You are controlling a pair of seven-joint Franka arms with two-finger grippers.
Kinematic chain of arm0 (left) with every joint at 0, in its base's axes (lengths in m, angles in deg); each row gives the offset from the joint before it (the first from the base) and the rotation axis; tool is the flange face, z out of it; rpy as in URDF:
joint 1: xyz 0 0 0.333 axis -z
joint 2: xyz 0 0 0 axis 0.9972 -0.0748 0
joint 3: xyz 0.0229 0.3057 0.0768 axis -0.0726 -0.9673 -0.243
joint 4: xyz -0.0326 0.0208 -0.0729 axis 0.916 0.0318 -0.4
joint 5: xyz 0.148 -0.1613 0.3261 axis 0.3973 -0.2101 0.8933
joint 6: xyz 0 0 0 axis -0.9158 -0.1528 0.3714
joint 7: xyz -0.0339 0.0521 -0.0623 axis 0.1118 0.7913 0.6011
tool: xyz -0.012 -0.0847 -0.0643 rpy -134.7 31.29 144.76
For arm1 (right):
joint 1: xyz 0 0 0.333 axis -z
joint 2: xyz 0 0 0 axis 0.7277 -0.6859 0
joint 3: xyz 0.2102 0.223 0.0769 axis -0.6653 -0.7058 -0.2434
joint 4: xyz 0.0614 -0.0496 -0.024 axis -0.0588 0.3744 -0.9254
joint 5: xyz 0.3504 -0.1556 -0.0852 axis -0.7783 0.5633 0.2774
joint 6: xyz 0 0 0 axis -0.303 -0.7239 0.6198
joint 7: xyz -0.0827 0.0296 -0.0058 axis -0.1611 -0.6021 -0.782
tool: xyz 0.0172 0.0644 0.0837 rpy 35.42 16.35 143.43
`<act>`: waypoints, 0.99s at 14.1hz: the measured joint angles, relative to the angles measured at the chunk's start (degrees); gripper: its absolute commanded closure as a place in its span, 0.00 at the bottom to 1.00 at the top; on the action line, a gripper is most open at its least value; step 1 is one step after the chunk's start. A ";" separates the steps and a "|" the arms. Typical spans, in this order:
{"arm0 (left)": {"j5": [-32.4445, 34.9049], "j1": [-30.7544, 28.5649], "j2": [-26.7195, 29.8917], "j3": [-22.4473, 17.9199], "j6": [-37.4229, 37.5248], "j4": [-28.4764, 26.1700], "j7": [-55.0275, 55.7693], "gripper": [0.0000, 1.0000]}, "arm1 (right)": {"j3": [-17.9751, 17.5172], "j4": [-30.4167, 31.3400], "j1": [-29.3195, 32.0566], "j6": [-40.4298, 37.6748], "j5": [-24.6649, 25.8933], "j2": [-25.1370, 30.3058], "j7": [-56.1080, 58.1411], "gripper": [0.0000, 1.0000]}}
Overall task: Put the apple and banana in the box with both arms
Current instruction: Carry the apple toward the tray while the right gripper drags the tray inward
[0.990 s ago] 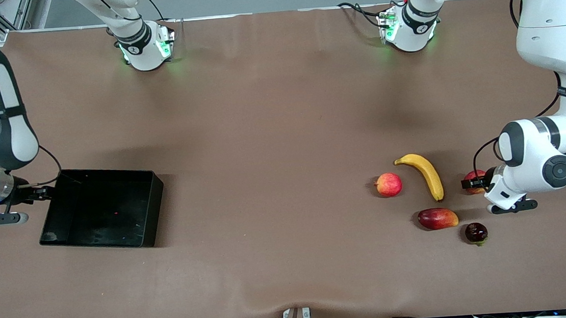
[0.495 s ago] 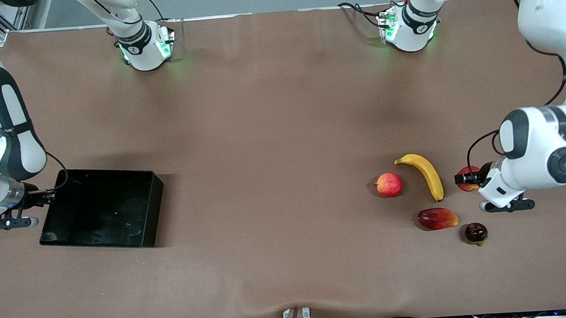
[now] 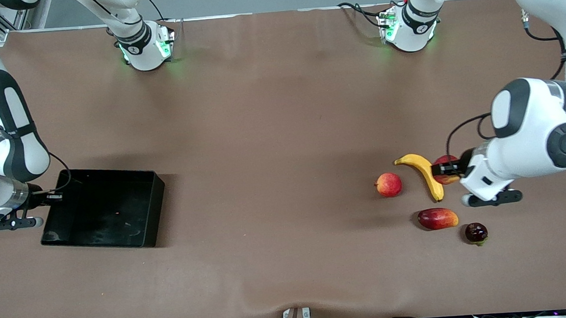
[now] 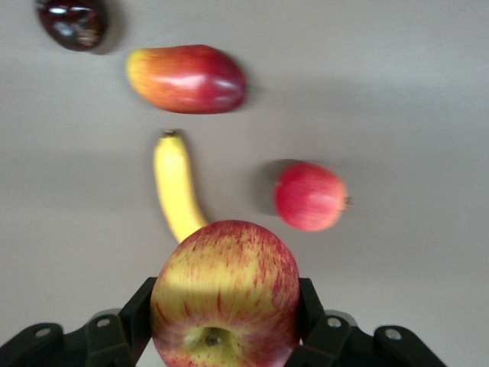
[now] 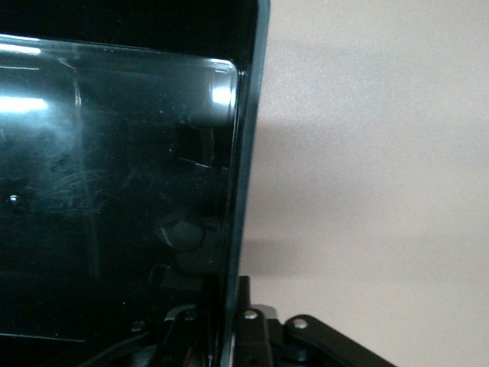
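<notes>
The red, yellow-streaked apple [image 3: 445,167] [image 4: 225,294] hangs in my left gripper [image 3: 444,170] [image 4: 225,306], shut on its two sides, over the table beside the banana. The curved yellow banana [image 3: 427,173] [image 4: 176,191] lies on the table, one end hidden under the apple in the left wrist view. The black box [image 3: 154,211] sits at the right arm's end of the table with nothing in it. My right gripper [image 3: 55,196] [image 5: 227,329] is shut on the box's thin side wall [image 5: 246,145], one finger inside and one outside.
A smooth pinkish-red round fruit [image 3: 388,184] [image 4: 309,196] lies beside the banana. An oblong red mango-like fruit [image 3: 437,218] [image 4: 187,78] and a dark round fruit [image 3: 476,232] [image 4: 74,21] lie nearer the front camera. Brown table surface stretches between the fruits and the box.
My left gripper has carried the apple up and toward the banana. My right gripper has closed onto the box's side wall.
</notes>
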 measured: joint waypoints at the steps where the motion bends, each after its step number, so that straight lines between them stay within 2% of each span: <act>1: 0.00 0.14 -0.01 1.41 0.08 0.16 2.53 1.00 | -0.31 -0.57 -0.04 -2.57 -0.22 0.14 -0.09 1.00; 5: 0.00 1.33 -0.66 5.50 0.12 0.28 10.58 1.00 | -2.31 -2.23 -4.01 -10.08 -1.67 4.38 -3.11 1.00; 8: 0.00 2.03 -1.21 5.58 0.09 0.36 11.44 1.00 | -2.81 -2.19 -11.74 -14.20 -5.82 8.41 -10.04 1.00; 10: 0.00 1.63 -1.22 5.56 0.09 0.67 11.44 1.00 | -3.03 -2.08 -17.14 -14.68 -8.92 9.17 -15.72 1.00; 14: 0.00 1.05 -0.90 5.56 0.24 1.83 11.44 1.00 | -3.22 -1.58 -28.38 -14.31 -9.58 9.07 -28.46 1.00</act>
